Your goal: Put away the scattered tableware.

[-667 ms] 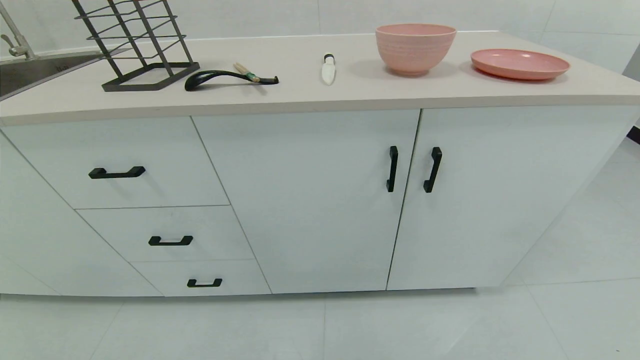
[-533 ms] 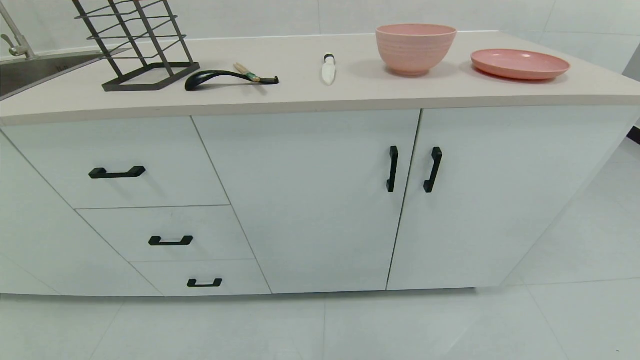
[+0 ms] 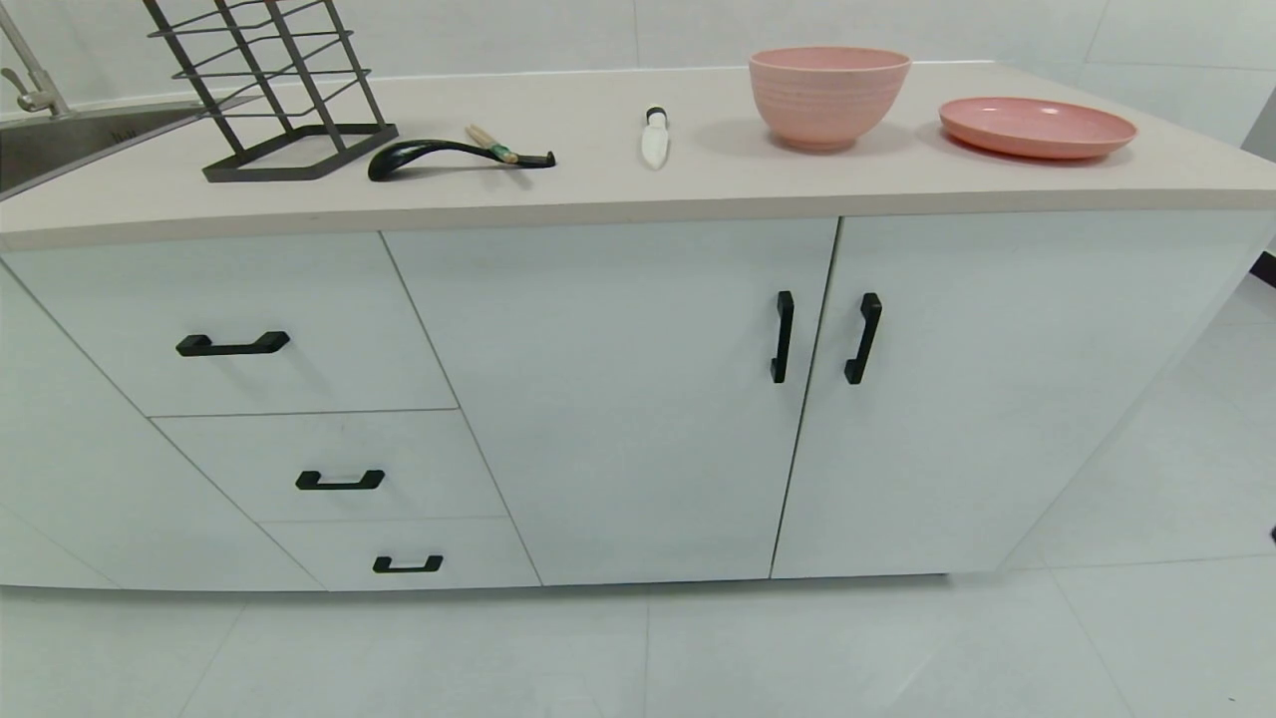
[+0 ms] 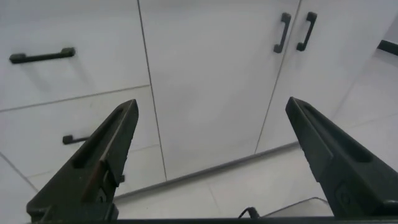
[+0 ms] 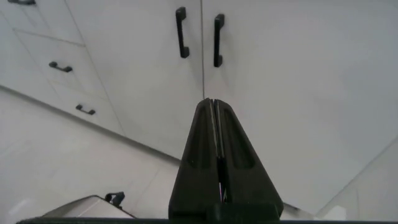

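On the beige counter (image 3: 618,194) stand a pink bowl (image 3: 828,95) and, to its right, a pink plate (image 3: 1037,127). A small white knife with a black end (image 3: 654,140) lies left of the bowl. Farther left a black ladle (image 3: 454,157) rests across a pair of wooden chopsticks (image 3: 491,144). My left gripper (image 4: 211,112) is open and hangs low in front of the white cabinet, nothing between its fingers. My right gripper (image 5: 214,104) is shut and empty, facing the two cabinet doors.
A black wire dish rack (image 3: 274,90) stands at the counter's left, beside a steel sink (image 3: 70,140) with a tap. Below are three drawers with black handles (image 3: 232,345) and two doors with vertical handles (image 3: 783,336). Pale tiled floor lies in front.
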`<state>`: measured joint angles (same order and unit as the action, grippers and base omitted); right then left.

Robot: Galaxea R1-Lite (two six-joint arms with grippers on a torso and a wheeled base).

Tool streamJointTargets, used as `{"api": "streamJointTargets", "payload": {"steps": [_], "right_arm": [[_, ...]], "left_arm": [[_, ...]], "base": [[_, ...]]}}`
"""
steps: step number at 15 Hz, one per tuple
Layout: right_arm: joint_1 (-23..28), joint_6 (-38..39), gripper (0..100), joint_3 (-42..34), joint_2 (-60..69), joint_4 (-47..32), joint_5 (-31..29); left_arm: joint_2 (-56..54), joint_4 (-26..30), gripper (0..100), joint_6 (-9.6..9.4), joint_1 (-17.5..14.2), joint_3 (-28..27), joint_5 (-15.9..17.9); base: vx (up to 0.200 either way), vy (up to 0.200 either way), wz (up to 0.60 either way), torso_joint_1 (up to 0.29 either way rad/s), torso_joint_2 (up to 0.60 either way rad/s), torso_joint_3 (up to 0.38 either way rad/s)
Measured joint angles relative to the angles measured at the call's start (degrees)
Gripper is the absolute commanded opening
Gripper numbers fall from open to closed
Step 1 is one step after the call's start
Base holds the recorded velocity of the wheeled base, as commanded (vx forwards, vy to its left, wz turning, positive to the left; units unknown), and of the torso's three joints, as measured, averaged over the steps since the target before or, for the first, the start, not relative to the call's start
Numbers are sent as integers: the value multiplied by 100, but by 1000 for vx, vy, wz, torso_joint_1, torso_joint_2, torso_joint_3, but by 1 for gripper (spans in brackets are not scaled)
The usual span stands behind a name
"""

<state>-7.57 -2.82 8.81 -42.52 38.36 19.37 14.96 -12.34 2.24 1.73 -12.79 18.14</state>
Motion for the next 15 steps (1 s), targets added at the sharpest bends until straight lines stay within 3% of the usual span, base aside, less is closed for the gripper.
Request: {"api": "streamJointTargets", "payload": {"steps": [1, 2, 6, 10, 11, 15], "right_arm": [[-11, -79, 0, -116, -336, 382, 115], [-15, -126, 100, -217, -664, 824, 180], [24, -363, 100, -435, -1925, 2198, 283], [40, -413, 100, -304, -2714, 2667, 457], [40, -418, 100, -238, -2881, 2745, 501], [18, -427, 100, 94, -3385, 2859, 619]], "left_arm": [[251, -239, 100, -1, 44, -33, 24], [516, -468, 100, -1, 107, -49, 61], [1635, -1538, 100, -59, 669, -110, 316], [2586, -2228, 100, -169, 848, -245, 457], [2831, -2453, 100, -219, 857, -286, 602], [3995, -4008, 100, -469, 903, -424, 1697]], "base": [[0, 0, 0, 0, 0, 0], [0, 0, 0, 0, 0, 0], [0, 0, 0, 0, 0, 0], [0, 0, 0, 0, 0, 0], [0, 0, 0, 0, 0, 0], [0, 0, 0, 0, 0, 0]]}}
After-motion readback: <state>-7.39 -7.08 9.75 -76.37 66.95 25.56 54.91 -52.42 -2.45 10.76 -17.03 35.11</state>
